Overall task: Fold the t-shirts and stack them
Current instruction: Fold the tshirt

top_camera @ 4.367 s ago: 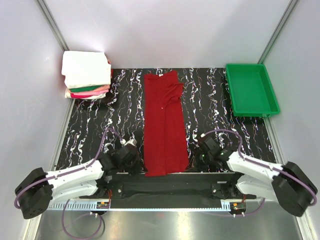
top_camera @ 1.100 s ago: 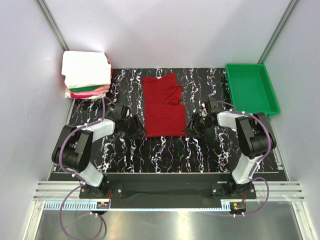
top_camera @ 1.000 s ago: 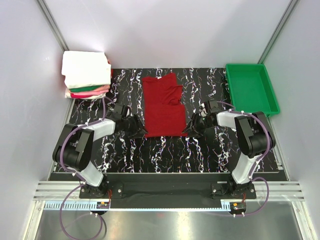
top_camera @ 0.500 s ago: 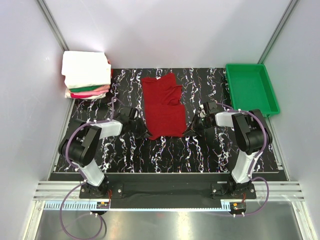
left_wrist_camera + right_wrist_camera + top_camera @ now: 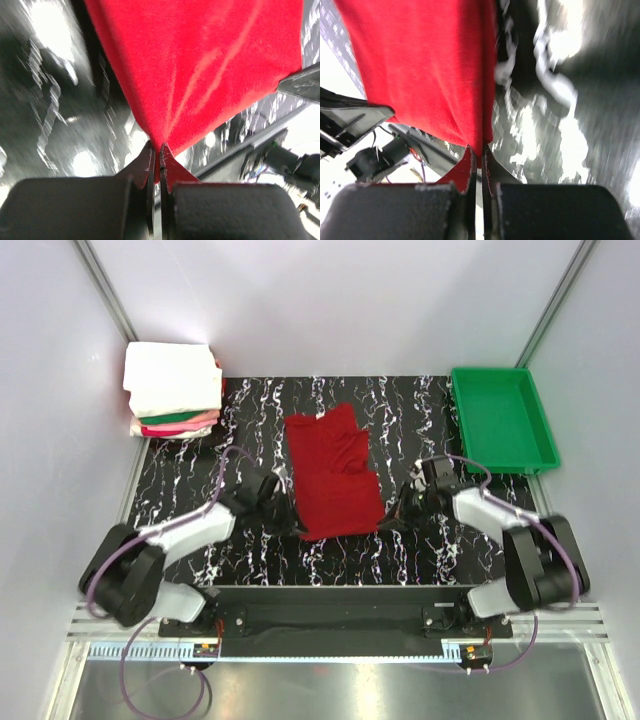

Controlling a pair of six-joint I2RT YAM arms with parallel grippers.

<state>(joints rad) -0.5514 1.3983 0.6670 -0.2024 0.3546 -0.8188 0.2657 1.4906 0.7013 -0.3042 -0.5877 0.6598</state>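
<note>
The deep red t-shirt lies folded in half on the black marbled mat, its near edge lifted. My left gripper is shut on the shirt's near left corner. My right gripper is shut on the near right corner. Both wrist views show red cloth stretched away from the pinched corners. A stack of folded t-shirts, white on top with green and pink below, sits at the far left corner.
A green plastic tray stands at the far right. Grey walls close in the left, right and back. The black marbled mat ends at a metal rail by the arm bases.
The shirt went from a long strip to folded in half. In the last second both grippers closed on the corners and pulled the doubled edge back toward the near side.
</note>
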